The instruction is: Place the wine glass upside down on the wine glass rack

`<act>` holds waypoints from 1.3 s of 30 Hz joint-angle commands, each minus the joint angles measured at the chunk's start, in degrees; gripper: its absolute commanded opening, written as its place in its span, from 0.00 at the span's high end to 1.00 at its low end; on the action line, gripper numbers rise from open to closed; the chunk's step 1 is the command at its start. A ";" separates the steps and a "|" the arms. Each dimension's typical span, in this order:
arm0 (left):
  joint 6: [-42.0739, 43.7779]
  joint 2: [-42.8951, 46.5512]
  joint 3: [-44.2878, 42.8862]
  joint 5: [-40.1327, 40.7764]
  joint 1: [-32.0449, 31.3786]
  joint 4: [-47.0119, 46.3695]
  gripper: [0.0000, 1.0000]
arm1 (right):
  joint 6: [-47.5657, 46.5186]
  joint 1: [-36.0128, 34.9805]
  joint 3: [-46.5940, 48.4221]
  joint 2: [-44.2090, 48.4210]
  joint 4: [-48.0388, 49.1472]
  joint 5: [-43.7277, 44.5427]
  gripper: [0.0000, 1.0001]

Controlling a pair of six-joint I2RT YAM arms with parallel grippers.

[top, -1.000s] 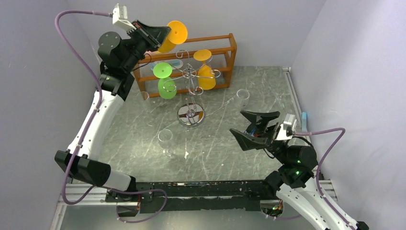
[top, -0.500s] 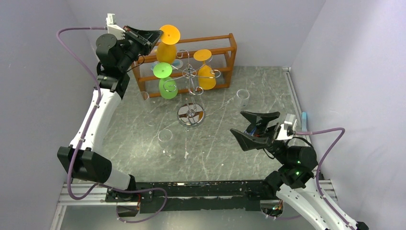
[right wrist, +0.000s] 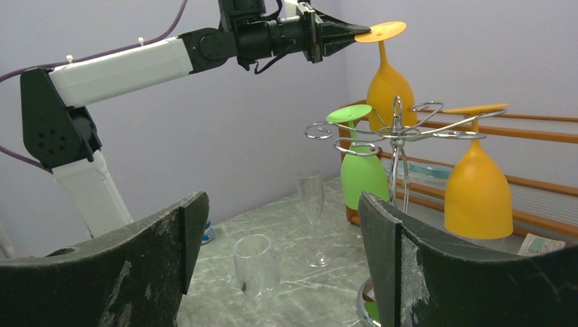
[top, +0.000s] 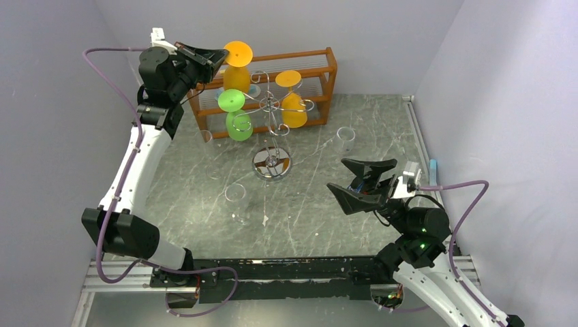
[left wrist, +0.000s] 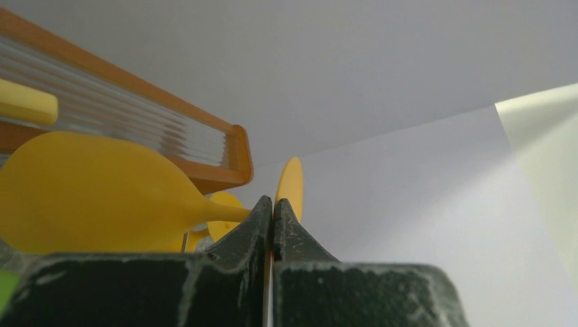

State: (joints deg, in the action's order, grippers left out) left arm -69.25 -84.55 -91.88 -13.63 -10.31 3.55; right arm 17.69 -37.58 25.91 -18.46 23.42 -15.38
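- left gripper (top: 223,54) clamps the foot of the inverted orange plastic wine glass (top: 236,77), high beside the silver wire wine glass rack (top: 274,112)
- hooking onto a scroll arm not yet done; right gripper (top: 337,174) wide, empty

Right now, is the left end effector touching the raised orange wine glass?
Touching. The right wrist view shows the left end effector pinching the foot of the raised orange wine glass; the left wrist view shows the foot between its shut fingers.
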 commanded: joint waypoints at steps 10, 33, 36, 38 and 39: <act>-5.33 -0.77 -6.40 6.10 0.36 15.31 0.95 | 0.77 -0.18 -0.37 -0.52 1.06 0.28 0.16; -7.34 -0.45 -5.32 7.04 0.29 18.25 0.95 | 0.90 -0.21 -1.02 0.53 0.40 1.09 0.17; -6.32 0.44 -6.13 8.61 0.29 19.31 0.95 | 1.09 -0.20 -1.08 0.57 0.49 1.05 0.17; -5.69 0.93 -6.38 9.52 0.29 20.09 0.95 | 1.25 -0.16 -1.22 0.64 0.56 0.93 0.17; -5.42 1.09 -6.39 9.91 0.29 20.49 0.95 | 1.36 -0.17 -1.30 0.70 0.65 0.88 0.17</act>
State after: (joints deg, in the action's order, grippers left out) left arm -76.51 -84.95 -96.92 -5.65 -10.26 17.15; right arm 18.39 -37.58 25.61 -18.72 23.66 -14.92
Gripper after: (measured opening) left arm 0.052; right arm 0.832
